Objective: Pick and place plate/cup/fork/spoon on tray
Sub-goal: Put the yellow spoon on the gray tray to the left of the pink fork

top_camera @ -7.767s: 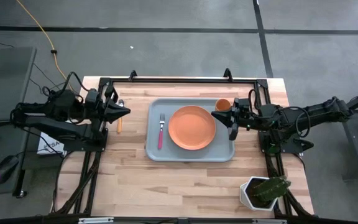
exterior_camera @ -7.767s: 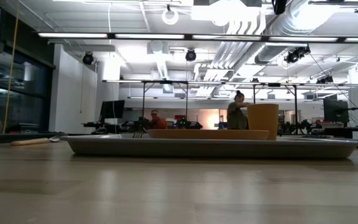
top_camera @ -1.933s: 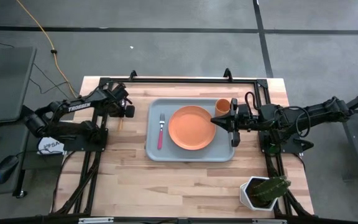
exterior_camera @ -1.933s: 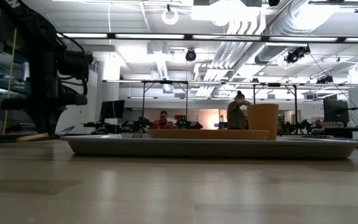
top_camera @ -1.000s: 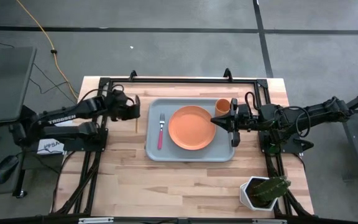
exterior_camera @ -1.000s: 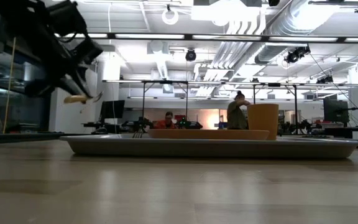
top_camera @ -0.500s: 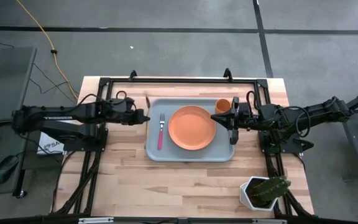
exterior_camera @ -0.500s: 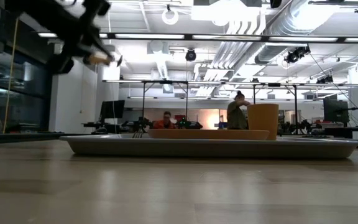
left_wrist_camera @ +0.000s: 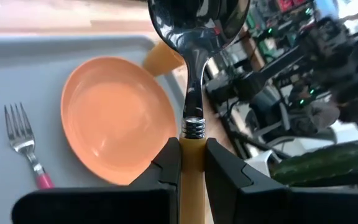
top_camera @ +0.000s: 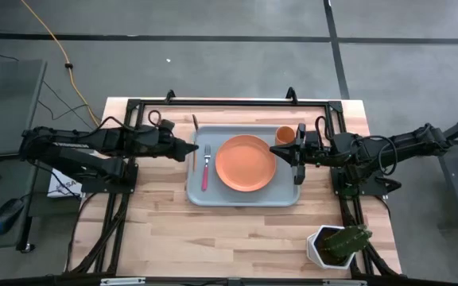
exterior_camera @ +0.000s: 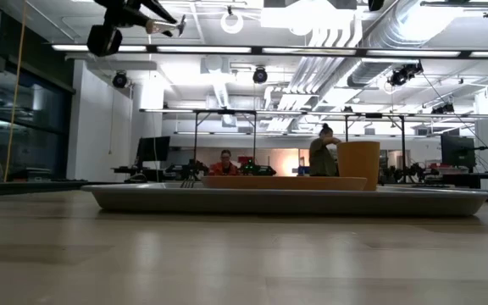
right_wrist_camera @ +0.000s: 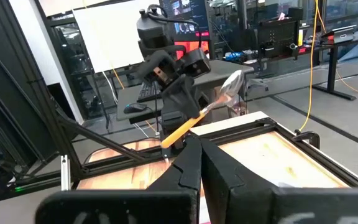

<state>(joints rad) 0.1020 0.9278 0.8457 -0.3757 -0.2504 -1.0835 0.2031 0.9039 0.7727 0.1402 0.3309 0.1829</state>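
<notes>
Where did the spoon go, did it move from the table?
Yes. The left hand lifted the spoon off the table beside the tray and carried it toward the tray's left edge, near the fork.

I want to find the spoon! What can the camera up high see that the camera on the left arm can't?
Only the high view shows the whole grey-blue rectangular tray. Only the left wrist view shows the left gripper clamping the orange-handled silver spoon up close. Both show the round orange plate and pink-handled fork.
</notes>
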